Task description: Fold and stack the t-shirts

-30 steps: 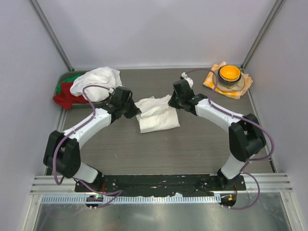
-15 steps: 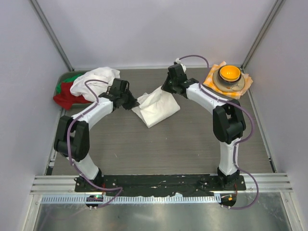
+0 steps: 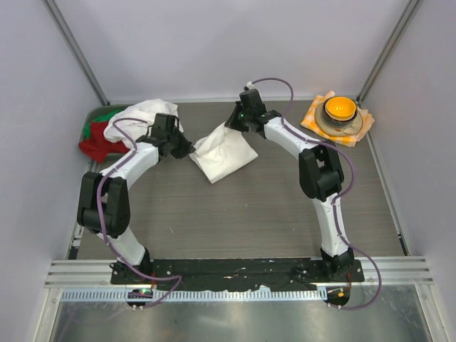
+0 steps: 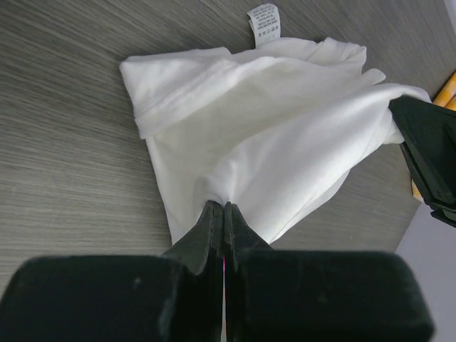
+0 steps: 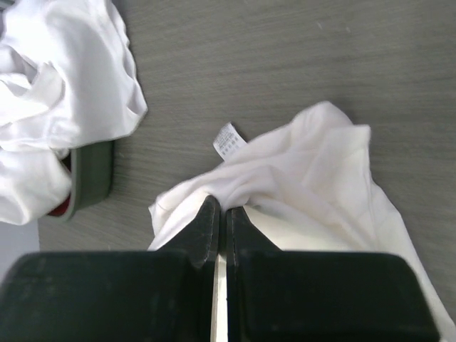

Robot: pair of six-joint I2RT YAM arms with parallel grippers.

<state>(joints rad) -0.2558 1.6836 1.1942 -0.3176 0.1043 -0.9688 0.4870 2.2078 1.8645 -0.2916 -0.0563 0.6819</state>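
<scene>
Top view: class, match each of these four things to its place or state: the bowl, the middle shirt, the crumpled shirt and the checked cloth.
Things:
1. bowl
2. middle shirt
3. crumpled shirt
4. checked cloth

Places or states:
a. heaped over the green tray, far left
b. spread flat beneath the bowl
c. pinched by the left end effector and the right end effector
d. far right, yellow inside

Pairs: 1-d, 2-c, 3-a, 4-b
</scene>
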